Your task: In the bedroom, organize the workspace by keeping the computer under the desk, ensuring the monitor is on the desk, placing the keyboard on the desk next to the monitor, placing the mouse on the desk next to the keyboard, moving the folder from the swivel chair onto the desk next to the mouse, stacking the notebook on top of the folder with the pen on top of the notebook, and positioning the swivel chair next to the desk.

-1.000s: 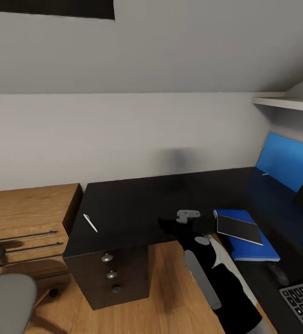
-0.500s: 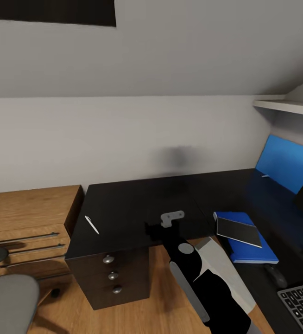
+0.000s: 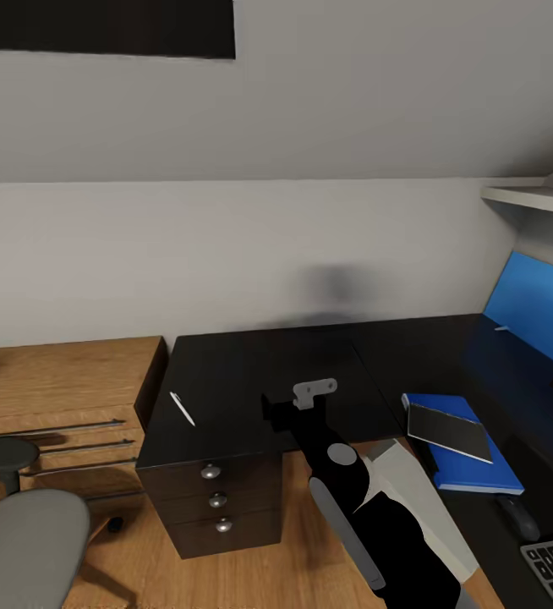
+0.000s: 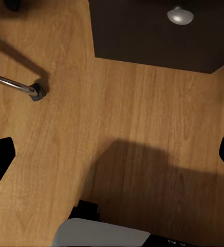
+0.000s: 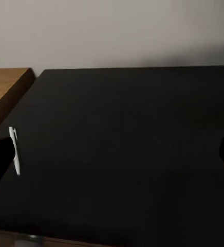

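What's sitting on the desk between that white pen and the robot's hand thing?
Nothing: bare black desk separates the pen from the right end effector, seen from the head view.

Wooden dresser (image 3: 57,381) beside 3 drawer knobs (image 3: 217,497); wall shelf (image 3: 534,200) above.

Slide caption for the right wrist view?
Open right pincer hovering over the black desk, white pen lying near one fingertip.

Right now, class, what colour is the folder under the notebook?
Blue folder; head view shows it best.
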Available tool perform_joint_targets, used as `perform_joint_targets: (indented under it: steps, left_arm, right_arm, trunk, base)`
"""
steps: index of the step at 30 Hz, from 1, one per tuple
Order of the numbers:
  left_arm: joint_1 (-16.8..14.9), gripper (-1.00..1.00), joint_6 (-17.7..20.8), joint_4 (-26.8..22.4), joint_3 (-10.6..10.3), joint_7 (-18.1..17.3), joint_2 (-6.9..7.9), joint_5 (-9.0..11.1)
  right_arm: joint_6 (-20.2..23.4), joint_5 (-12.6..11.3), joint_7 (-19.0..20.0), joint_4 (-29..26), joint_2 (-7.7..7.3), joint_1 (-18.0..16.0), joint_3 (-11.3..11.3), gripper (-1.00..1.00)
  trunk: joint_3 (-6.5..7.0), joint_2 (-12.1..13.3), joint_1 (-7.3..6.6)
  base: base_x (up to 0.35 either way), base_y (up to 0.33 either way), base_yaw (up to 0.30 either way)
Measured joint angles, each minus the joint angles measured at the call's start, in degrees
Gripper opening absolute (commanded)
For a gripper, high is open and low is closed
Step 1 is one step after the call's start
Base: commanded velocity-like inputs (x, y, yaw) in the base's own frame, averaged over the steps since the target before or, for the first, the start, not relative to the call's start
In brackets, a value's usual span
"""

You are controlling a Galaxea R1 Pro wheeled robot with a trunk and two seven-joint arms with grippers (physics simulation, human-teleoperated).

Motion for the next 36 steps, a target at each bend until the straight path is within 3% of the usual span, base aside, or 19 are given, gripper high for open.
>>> perform_joint_targets:
  steps: [2, 3, 5, 17, 21, 23, 24, 27, 28, 29, 30, 32, 33, 36]
  left_arm:
    - [0.00, 1.00, -0.45, 0.01, 0.00, 1.04, 0.00, 0.02]
    - [-0.01, 1.00, -0.82, 0.01, -0.04, 3.90, -0.01, 0.01]
    - [0.00, 1.00, -0.90, 0.01, -0.07, 4.72, -0.01, 0.01]
    - [0.00, 1.00, -1.29, -0.51, 0.41, 5.31, 0.50, 0.89]
    - [-0.01, 1.00, -3.73, -0.75, 0.90, 5.15, 0.67, 1.54]
    - [-0.01, 1.00, -5.73, -1.48, 1.44, 5.05, 0.83, 1.84]
    - [0.73, 1.00, -7.28, -4.29, 1.89, 4.98, 1.26, 2.23]
    - [2.71, 1.00, -7.77, -8.48, 2.09, 4.93, 1.55, 3.40]
    - [5.70, 1.00, -4.66, -16.14, 2.29, 4.75, 2.76, 6.51]
    - [6.12, 1.00, -3.33, -17.95, 2.28, 4.74, 3.08, 7.18]
    - [6.65, 1.00, 2.42, -22.87, 2.33, 4.70, 3.80, 9.05]
    - [6.94, 1.00, 9.04, -28.06, 2.76, 4.65, 4.51, 11.13]
    - [7.17, 1.00, 21.80, -36.97, 5.21, 4.53, 5.42, 13.70]
    - [7.23, 1.00, 25.05, -42.34, 6.42, 4.50, 5.61, 14.30]
  right_arm:
    - [-0.01, 0.05, 0.01, 0.00, 0.00, 0.00, 0.03, 1.00]
    - [-0.01, 0.09, 0.00, 0.01, 0.00, 0.00, 0.05, 1.00]
    - [-0.01, 0.10, 0.01, 0.01, 0.00, 0.00, 0.06, 1.00]
    - [0.05, 0.20, -0.16, 0.10, -0.04, 0.00, 0.01, 1.00]
    - [0.11, 0.19, -0.22, 0.09, -0.08, 0.00, -0.02, 1.00]
    - [0.09, 0.19, -0.23, 0.09, -0.09, 0.01, -0.02, 1.00]
    - [0.08, 0.12, -0.22, 0.09, -0.09, 0.01, 0.00, 1.00]
    - [0.08, 0.00, -0.18, 0.09, -0.10, 0.01, 0.00, 1.00]
    - [0.07, -0.04, -0.05, 0.42, 0.00, 0.01, 0.03, 1.00]
    - [0.07, -0.05, -0.03, 0.61, 0.03, 0.01, 0.03, 1.00]
    - [0.04, -0.11, -0.02, 1.10, 0.05, 0.01, 0.04, 1.00]
    - [0.03, -0.14, -0.06, 1.33, 0.03, 0.02, 0.02, 1.00]
    - [0.00, -0.14, -0.14, 1.43, -0.01, 0.02, -0.03, 1.00]
    - [-0.01, -0.09, -0.19, 1.59, 0.01, 0.02, -0.04, 1.00]
  trunk:
    - [0.28, 0.80, -0.44]
    - [0.42, 1.20, -0.66]
    - [0.70, 2.01, -1.10]
    - [2.29, 6.83, -3.74]
    - [2.80, 8.43, -4.62]
    - [3.11, 9.23, -5.06]
    - [3.29, 9.63, -5.28]
    - [3.81, 10.84, -5.94]
    - [3.99, 11.23, -6.17]
    - [4.17, 11.64, -6.38]
    - [4.35, 12.04, -6.60]
    - [4.71, 12.85, -7.04]
    - [4.90, 13.26, -7.26]
    - [5.43, 14.46, -7.92]
  base:
    - [0.000, 0.000, 0.248]
    - [0.000, 0.000, 0.248]
    - [0.000, 0.000, 0.248]
    - [0.000, 0.000, 0.241]
    - [0.000, 0.000, 0.136]
    - [0.000, 0.000, 0.041]
    - [0.000, 0.000, 0.013]
    - [0.000, 0.000, 0.005]
    - [0.000, 0.000, 0.001]
    - [0.000, 0.000, 0.000]
    - [0.000, 0.000, 0.000]
    - [0.000, 0.000, 0.000]
    - [0.000, 0.000, 0.000]
    - [0.000, 0.000, 0.000]
